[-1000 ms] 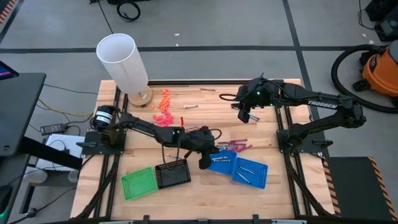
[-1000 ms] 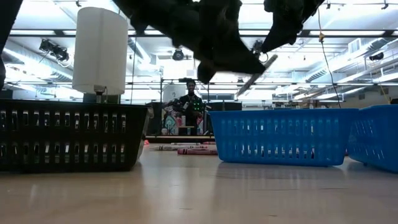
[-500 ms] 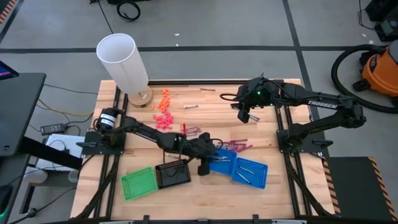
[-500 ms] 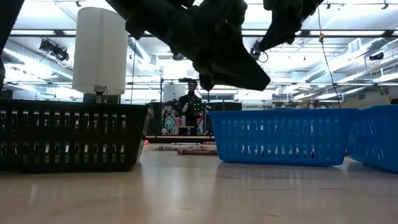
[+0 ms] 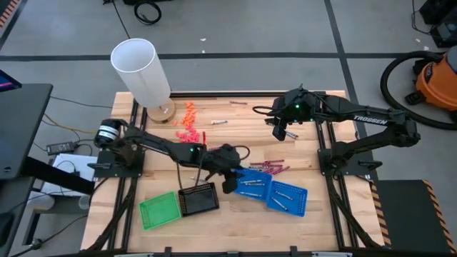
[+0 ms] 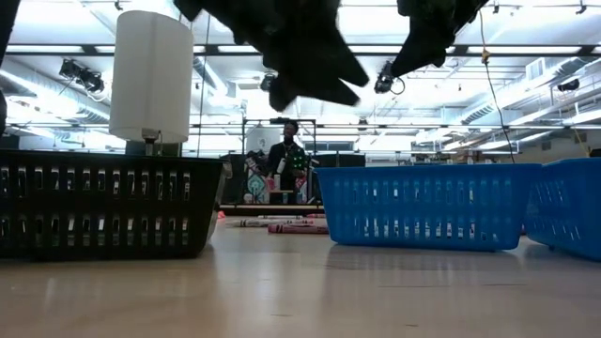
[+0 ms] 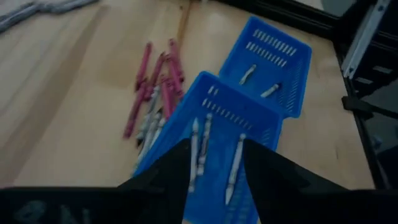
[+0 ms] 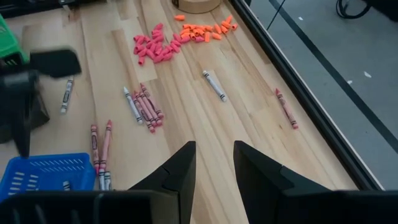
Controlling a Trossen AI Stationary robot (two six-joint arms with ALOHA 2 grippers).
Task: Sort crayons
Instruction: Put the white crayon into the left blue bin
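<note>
My left gripper (image 5: 228, 187) hangs open over the near-left edge of a blue basket (image 5: 253, 187), holding nothing. In the left wrist view its fingers (image 7: 214, 168) frame that basket (image 7: 217, 124), where three grey crayons (image 7: 202, 146) lie on the bottom. Two more grey crayons lie in the second blue basket (image 7: 273, 62). A loose pile of magenta and grey crayons (image 5: 270, 168) (image 7: 155, 93) lies flat on the table just beyond the baskets. My right gripper (image 5: 278, 134) (image 8: 214, 158) waits open, high over the far right of the table.
A black basket (image 5: 198, 198) and a green basket (image 5: 158, 210) stand left of the blue ones. A white cylinder (image 5: 141, 71) stands at the far left, with orange-pink stubs (image 5: 188, 128) near it. Stray crayons (image 8: 143, 106) (image 8: 214, 86) (image 8: 286, 109) lie on the far half of the table.
My left gripper has opened and let go of a grey crayon that it held over the blue basket. It has then risen and drawn back a little toward the table's left, rolling slightly.
</note>
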